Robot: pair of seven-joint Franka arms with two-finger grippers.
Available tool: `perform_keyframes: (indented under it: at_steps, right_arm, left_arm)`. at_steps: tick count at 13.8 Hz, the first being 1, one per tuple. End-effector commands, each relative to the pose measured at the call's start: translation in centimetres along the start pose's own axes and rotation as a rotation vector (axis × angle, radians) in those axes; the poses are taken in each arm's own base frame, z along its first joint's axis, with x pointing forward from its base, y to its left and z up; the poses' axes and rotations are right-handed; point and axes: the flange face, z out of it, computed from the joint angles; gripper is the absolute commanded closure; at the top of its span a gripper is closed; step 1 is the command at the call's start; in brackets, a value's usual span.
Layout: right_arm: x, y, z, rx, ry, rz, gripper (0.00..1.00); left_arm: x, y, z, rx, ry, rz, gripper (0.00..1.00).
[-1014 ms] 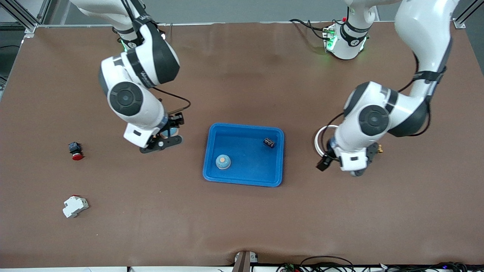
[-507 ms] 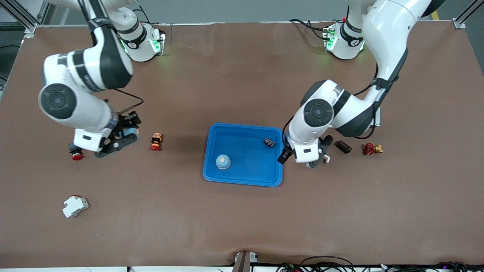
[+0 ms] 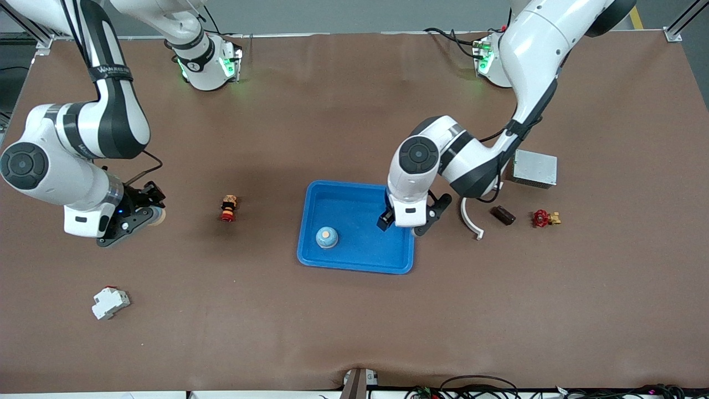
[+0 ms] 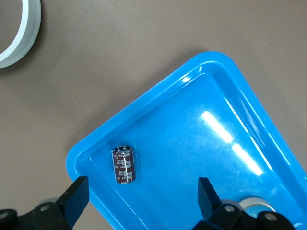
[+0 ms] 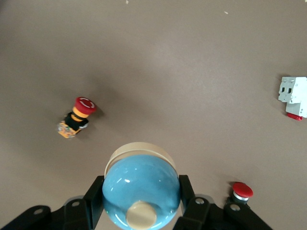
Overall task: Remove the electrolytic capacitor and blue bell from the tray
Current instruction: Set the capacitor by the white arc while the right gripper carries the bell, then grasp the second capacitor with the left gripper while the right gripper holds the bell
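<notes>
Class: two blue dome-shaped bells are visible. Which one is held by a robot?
The blue dome-shaped bell clamped between the right gripper fingers, over bare table; the other blue bell sits free in the blue plastic tray.

The table (image 3: 354, 332) is seen from high across it, facing the bases. The blue tray (image 4: 158, 100) is viewed closely from the left wrist, downward; its corner is shared with the front view. The tabletop is viewed from the right wrist.

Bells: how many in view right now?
2. One bell sits in the blue tray, at the end toward the right arm. The other bell is clamped in the right gripper, over bare table near that arm's end. None seem hidden.
</notes>
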Motion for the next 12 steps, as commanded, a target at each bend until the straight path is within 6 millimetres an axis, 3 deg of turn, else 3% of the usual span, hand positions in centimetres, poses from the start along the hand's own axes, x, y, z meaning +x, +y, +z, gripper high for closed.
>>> perform_keyframes:
  at_steps: [1,10,12]
  right_arm:
    - [-1.2,-0.9,3.8,-0.024,0.030,-0.022,0.87]
    - [-1.7,-0.3,12.0,-0.016,0.005,-0.016,0.87]
    - [-1.7,0.2,14.0,-0.019,0.005,-0.019,0.87]
  left_arm:
    - [-0.9,0.7,1.3,-0.001,0.045,0.003,0.00]
    - [-5.3,0.5,5.0,0.051,0.136,0.054,0.00]
    - [-5.4,0.4,5.7,0.062,0.141,0.059,0.00]
